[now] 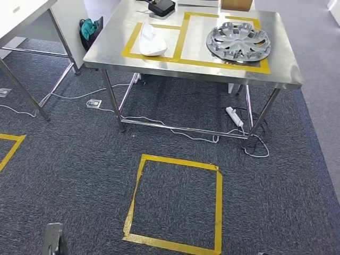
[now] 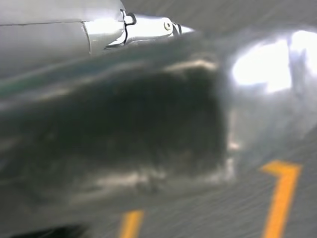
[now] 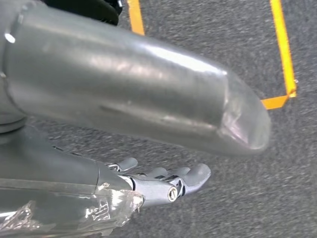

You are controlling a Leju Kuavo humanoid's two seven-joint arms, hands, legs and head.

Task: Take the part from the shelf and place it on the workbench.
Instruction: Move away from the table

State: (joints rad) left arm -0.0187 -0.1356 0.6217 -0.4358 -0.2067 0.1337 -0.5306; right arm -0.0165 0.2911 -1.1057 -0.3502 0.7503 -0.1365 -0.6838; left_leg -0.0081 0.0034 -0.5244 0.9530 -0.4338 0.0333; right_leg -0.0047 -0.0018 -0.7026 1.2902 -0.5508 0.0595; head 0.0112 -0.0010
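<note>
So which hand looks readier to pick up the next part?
Probably the right. The right hand hangs over the carpet with fingers straight and nothing in it. The left hand is too blurred to judge.

Steel workbench (yellow-taped) bears a hubcap and white part.

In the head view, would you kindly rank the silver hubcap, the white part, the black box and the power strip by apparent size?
1. Silver hubcap.
2. White part.
3. Black box and power strip: look alike, and the box is cut off, so unranked.
</note>
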